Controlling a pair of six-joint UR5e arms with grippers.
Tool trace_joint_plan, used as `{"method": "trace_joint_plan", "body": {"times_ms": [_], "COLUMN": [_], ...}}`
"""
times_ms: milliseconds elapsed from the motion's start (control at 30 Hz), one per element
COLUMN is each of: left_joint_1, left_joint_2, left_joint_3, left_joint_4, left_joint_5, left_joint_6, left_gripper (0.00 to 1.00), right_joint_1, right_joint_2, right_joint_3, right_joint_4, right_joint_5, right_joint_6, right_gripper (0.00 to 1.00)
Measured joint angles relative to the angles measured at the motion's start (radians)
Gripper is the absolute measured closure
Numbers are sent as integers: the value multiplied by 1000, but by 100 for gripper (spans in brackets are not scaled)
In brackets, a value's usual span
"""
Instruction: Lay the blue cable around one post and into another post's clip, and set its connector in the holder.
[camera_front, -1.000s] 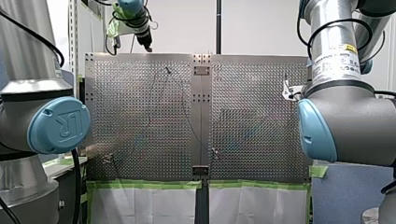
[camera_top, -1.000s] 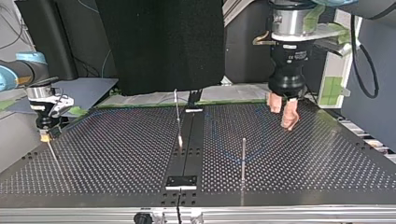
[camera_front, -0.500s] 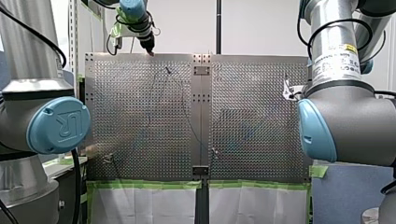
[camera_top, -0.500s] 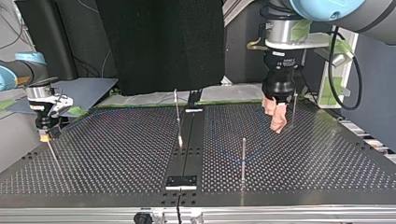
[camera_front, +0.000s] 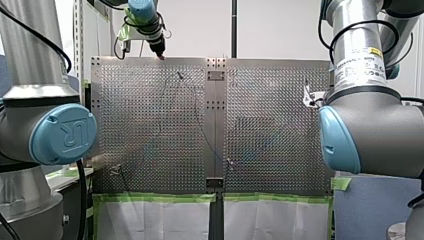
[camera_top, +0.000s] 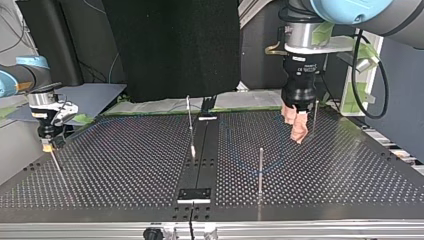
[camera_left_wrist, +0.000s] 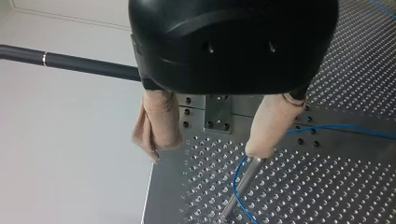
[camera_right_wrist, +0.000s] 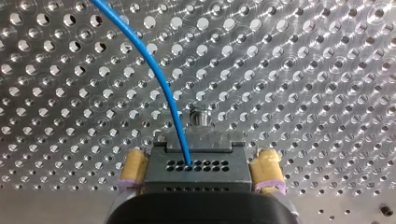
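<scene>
The blue cable (camera_right_wrist: 159, 74) runs into a grey connector block (camera_right_wrist: 196, 163) that sits between the yellow pads of my right gripper (camera_right_wrist: 200, 170). The jaws stand wide and flank the block. That gripper (camera_top: 47, 145) is low at the top view's left edge. My left gripper (camera_top: 296, 127) hangs open over the plate with beige pads and holds nothing. One of its pads (camera_left_wrist: 273, 126) is right beside the top of a thin metal post (camera_left_wrist: 240, 189). The cable (camera_left_wrist: 236, 191) curves around that post's base. The same post (camera_top: 315, 117) stands nearer the camera in the top view.
Another thin post (camera_top: 260, 170) stands just beside my left gripper in the top view, and one more (camera_top: 189, 112) by the centre strip. A small plate (camera_top: 195, 195) sits on the strip's near end. A stud (camera_right_wrist: 201, 115) rises just ahead of the connector. The table edge (camera_left_wrist: 154, 186) lies under my left gripper.
My left gripper has moved toward the top view's left and come down beside the thin post, then nearly stopped. My right gripper has not moved.
</scene>
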Motion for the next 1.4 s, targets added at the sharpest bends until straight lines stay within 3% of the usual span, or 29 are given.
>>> {"method": "trace_joint_plan", "body": {"times_ms": [633, 867, 1167, 1400], "left_joint_1": [-1, -7, -24, -41], "left_joint_2": [0, 0, -5, -54], "left_joint_3": [-3, -47, -123, -183], "left_joint_4": [4, 49, 125, 185], "left_joint_5": [-3, 1, 60, 120], "left_joint_6": [-17, -27, -83, -128], "left_gripper": [0, 0, 0, 0], "right_joint_1": [3, 4, 2, 2], "right_joint_2": [0, 0, 0, 0], "right_joint_3": [0, 0, 0, 0], "right_joint_4": [2, 2, 3, 2], "right_joint_5": [0, 0, 0, 0], "right_joint_6": [0, 0, 0, 0], "right_gripper": [0, 0, 0, 0]}}
